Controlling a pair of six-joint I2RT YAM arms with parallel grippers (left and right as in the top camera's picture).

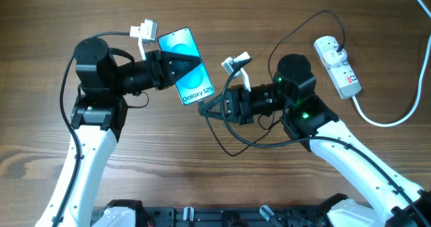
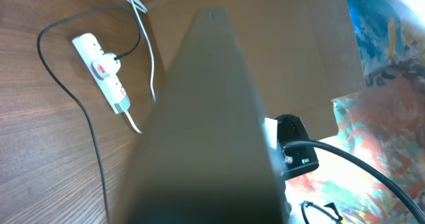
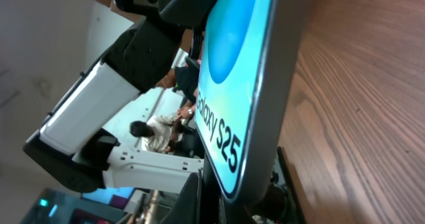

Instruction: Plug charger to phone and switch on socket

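Starting overhead: left gripper (image 1: 176, 68) is clamped on the flat, turquoise-screened, dark-edged smartphone (image 1: 192, 89), held tilted at centre-left and seemingly off the brown wooden table (image 1: 202, 186). Right gripper (image 1: 205, 108) has its jaws together, tips right at the phone's lower edge. The long thin black charger cable (image 1: 322, 13) runs into those tips, so I judge they pinch its connector end, though the connector itself is hidden. The white elongated two-outlet power strip (image 1: 337, 67) lies upper right, with the cable's plug sitting in one outlet.

Left wrist: the blurred grey edge of the phone (image 2: 212, 137) fills the centre, and its own fingers can't be made out. The power strip (image 2: 85, 46) is upper left, red switches (image 2: 101, 67) on top, cable (image 2: 40, 43) looping away.

Right wrist: phone screen (image 3: 232, 84) looms at centre, lower edge at bottom centre. Port and connector are out of sight.

Progress: plug end done. Connector at the phone, but whether it is seated is unclear. Switch position unreadable, so switching on likely remains.
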